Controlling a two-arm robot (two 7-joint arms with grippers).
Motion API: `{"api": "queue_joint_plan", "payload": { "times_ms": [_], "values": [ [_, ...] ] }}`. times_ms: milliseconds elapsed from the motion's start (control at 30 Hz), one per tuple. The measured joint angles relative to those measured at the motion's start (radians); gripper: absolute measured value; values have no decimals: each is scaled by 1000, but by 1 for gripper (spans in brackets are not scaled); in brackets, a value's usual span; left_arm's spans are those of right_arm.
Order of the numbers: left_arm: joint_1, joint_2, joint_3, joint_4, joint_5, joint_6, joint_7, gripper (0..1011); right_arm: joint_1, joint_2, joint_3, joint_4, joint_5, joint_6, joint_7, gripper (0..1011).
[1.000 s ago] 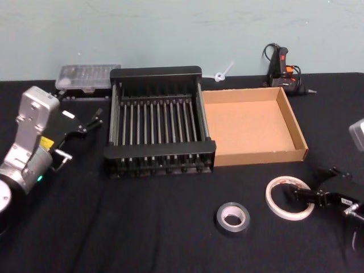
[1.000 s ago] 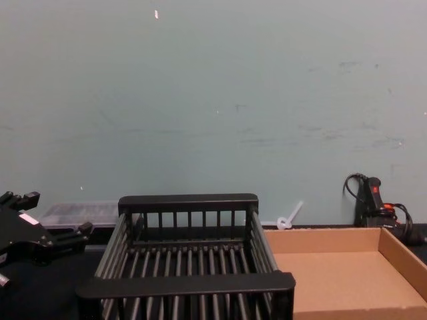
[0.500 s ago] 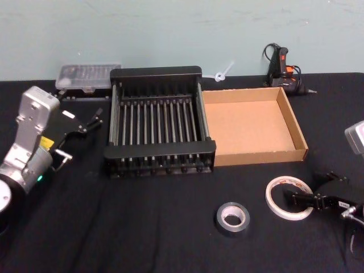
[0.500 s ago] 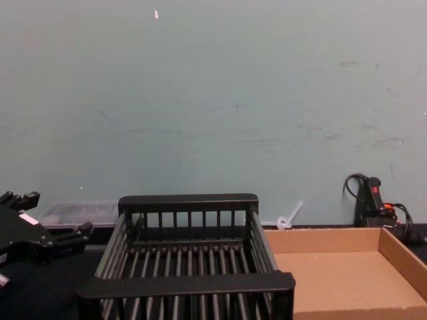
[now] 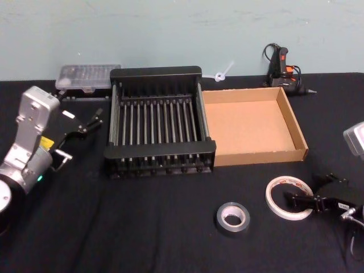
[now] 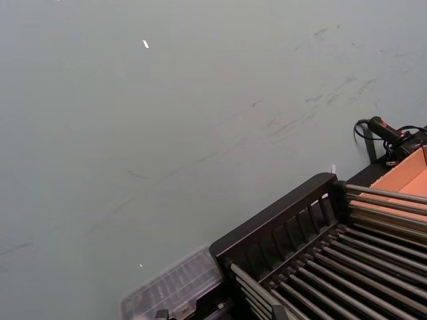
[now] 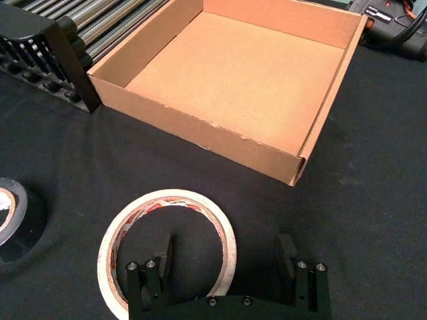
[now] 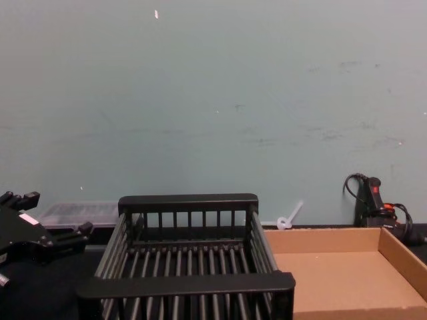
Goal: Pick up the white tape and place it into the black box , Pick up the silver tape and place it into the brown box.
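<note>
Straddling the near rim of the white tape point(image 7: 167, 247), the right gripper point(image 7: 223, 250) sits low over the black table point(image 5: 142, 227), fingers spread wide, one inside the ring and one outside. Left of it lies the silver tape point(image 5: 232, 217). Beyond it stand the brown box point(image 5: 296, 133) and the black box point(image 5: 156, 74). Far left, the left gripper point(image 5: 85, 122) is parked, open.

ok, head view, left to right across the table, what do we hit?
left gripper → black box → silver tape → white tape → right gripper, open around the white tape's near rim.
</note>
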Motion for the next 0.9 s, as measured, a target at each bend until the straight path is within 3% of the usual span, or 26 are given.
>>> {"api": "queue_joint_plan", "payload": {
  "times_ms": [900],
  "values": [
    [0, 0, 0, 0, 0, 0, 0, 1001, 5, 2, -6, 4, -12, -1, 7, 1002]
  ]
}}
